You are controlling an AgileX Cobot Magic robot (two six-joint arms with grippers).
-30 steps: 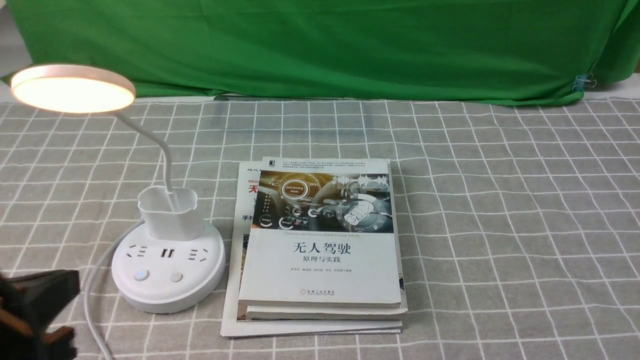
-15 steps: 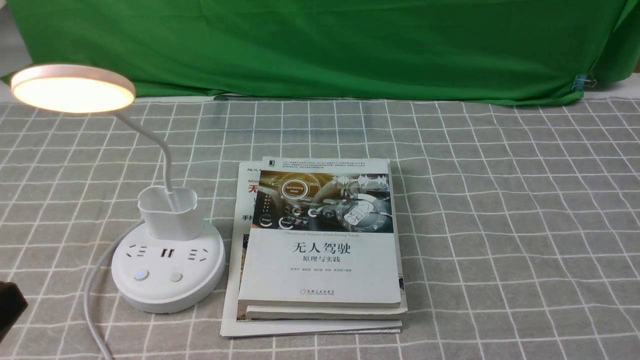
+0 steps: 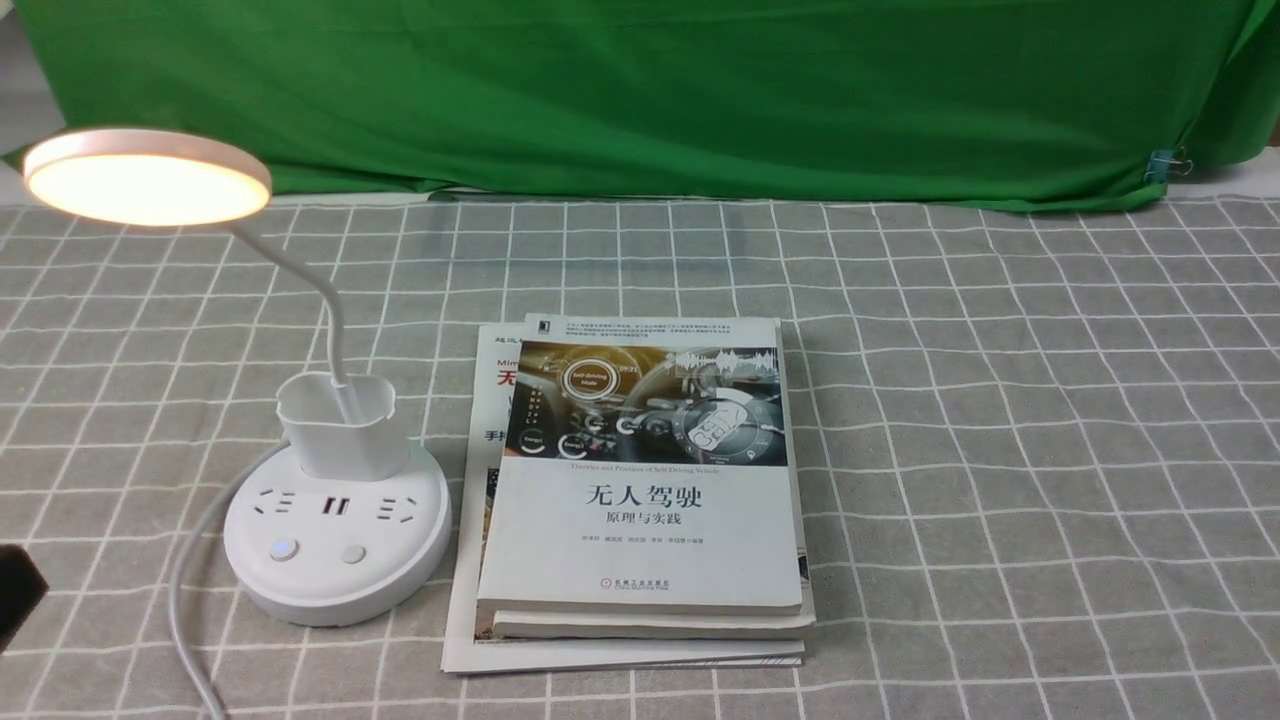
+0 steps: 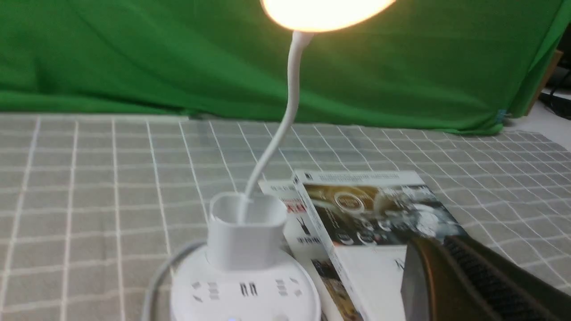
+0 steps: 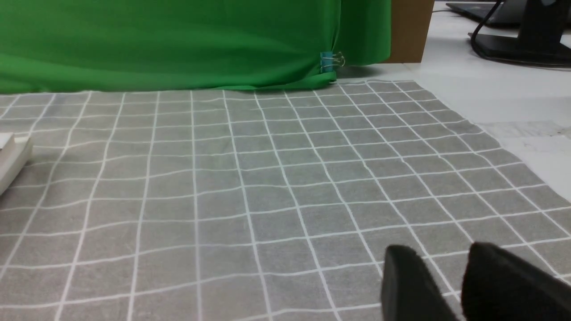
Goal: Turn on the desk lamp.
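Desk lamp (image 3: 335, 540) lit, at the left of the checked cloth (image 3: 1000, 450), both grippers clear of it.

We see its round base just beside the left edge of the stacked books (image 3: 640, 500), sockets and two buttons (image 3: 284, 549) turned toward the robot. The long axis runs up: the neck (image 3: 318, 295) rises from the cup (image 3: 338, 425), then bends over to the robot's left, ending in the disc head (image 3: 147, 178), whose glowing face points down. The white cord (image 3: 185, 590) leaves the base on the left. Of the left gripper (image 3: 15, 595) we see only a dark corner and, in its wrist view, one finger (image 4: 473, 276), so we cannot tell its jaws. The right gripper (image 5: 441, 252) hangs over bare cloth, jaws narrowly apart, holding nothing.
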